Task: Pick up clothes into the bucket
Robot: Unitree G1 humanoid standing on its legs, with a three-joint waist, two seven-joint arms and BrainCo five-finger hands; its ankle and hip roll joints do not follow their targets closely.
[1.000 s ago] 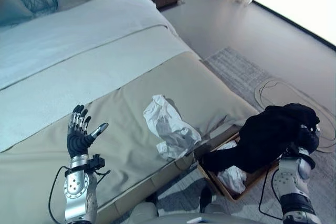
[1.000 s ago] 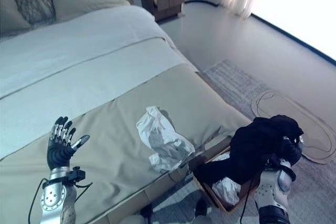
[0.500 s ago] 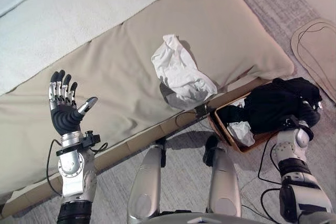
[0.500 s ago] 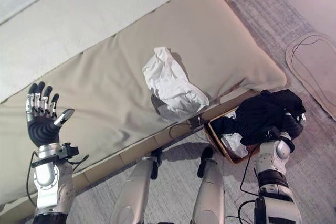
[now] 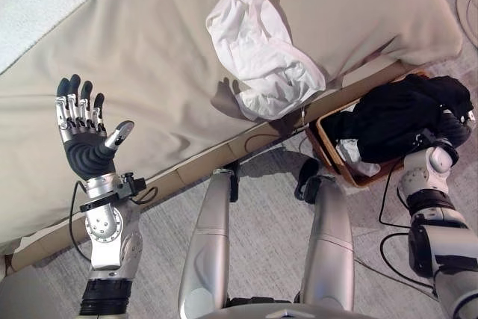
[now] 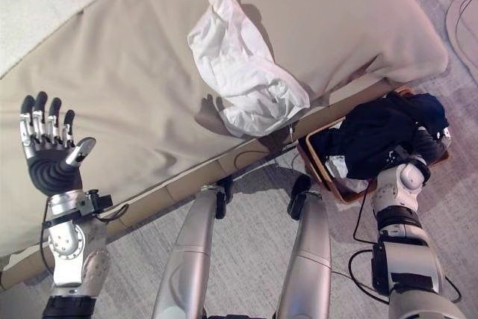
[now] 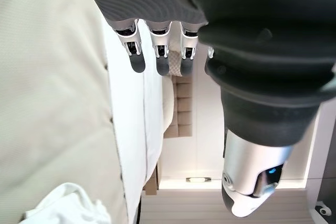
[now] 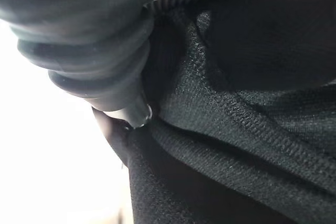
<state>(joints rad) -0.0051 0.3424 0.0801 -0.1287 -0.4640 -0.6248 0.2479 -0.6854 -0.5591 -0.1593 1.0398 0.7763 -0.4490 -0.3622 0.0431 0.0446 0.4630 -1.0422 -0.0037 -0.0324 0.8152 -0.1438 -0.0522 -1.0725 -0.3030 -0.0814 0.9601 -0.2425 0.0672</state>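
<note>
Since the frame a second ago my head camera has tipped steeply down, so the pillows and nightstand have left the picture and the bed's foot end now fills its upper part; the black garment, then held above the basket, now sits lower, over its opening.

Findings, by size. The bed (image 5: pixel 149 42) runs across the top of the eye views under a beige cover, with a paler sheet at the upper left corner. Grey carpet (image 5: pixel 261 214) covers the floor below it. A crumpled white garment (image 5: pixel 261 50) lies on the beige cover near the bed's edge, untouched by either hand. The black garment (image 5: pixel 407 113) is draped over the brown basket (image 5: pixel 328 151), which stands on the carpet just beside the bed's edge; a bit of white cloth (image 5: pixel 355 163) shows inside the basket beneath the black one.

My right hand (image 5: pixel 452 128) is at the black garment's right end, pressed into the cloth; the right wrist view shows the dark knit against the hand's cover, fingers hidden, so I cannot tell its grip. My left hand (image 5: pixel 84 136) is raised over the bed's near edge, palm facing inward, fingers straight and spread, holding nothing.
</note>
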